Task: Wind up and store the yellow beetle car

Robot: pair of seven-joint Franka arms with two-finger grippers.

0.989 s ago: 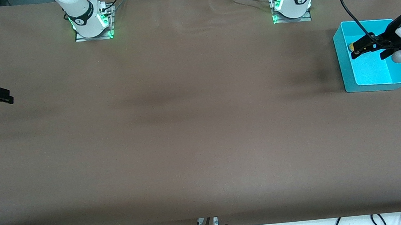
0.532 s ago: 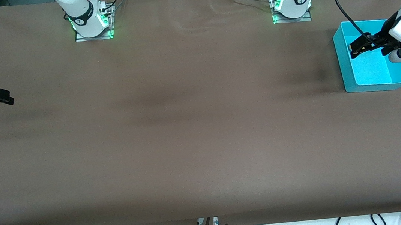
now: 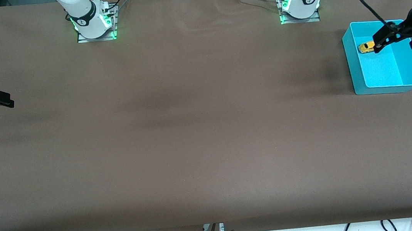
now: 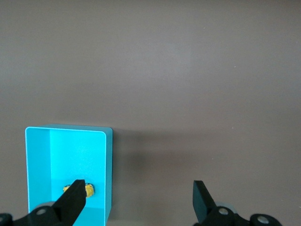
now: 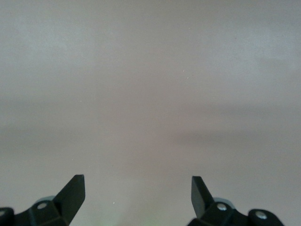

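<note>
Yellow beetle car (image 3: 367, 47) lies in turquoise bin (image 3: 356, 75) at left arm's desk end; left tool (image 3: 382, 39) over bin, fingers apart, empty; right tool (image 3: 4, 100) waits, fingers apart

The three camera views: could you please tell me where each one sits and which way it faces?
Front view: high across the table, facing both arm bases; left claw over the turquoise bin, right claw waiting at the right arm's end.
Left wrist view: looks down past open claw fingers at the bin and yellow beetle car.
Right wrist view: bare table, open fingers.
Front and left wrist share the bin and car.
</note>
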